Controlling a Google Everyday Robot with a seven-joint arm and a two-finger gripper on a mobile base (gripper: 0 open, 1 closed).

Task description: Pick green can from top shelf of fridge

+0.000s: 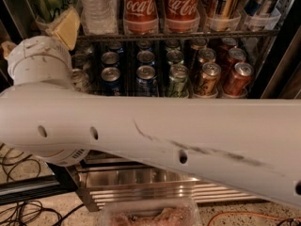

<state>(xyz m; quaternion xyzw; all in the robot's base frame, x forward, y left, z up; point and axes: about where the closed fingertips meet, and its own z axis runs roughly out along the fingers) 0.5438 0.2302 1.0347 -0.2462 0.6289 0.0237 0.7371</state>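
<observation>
The green can (44, 1) stands at the far left of the top shelf (188, 34) of the fridge (141, 179), set in a clear plastic bin. Its skin is a shiny pale green with dark markings, and its upper part runs off the top of the view, so I see no lid. My gripper (35, 36) sits just below and in front of it at the shelf's left end. My two tan fingers (66, 26) are spread wide on either side of my white wrist and pinch nothing. The right one reaches up against the bin's front, though I cannot tell whether it touches the can. On that shelf I count one green can, one clear water bottle (96, 8), two red Coca-Cola cans (139, 8) and, to their right, at least two gold-and-dark cans (221, 4). On the rack beneath stand short cans (178, 78) in several rows. Five show plainly in the front row (dark, blue, green-and-silver, gold, red), and a sixth is half hidden behind my wrist. The rows behind overlap too much to count. My arm (188, 140) crosses the whole lower view.
</observation>
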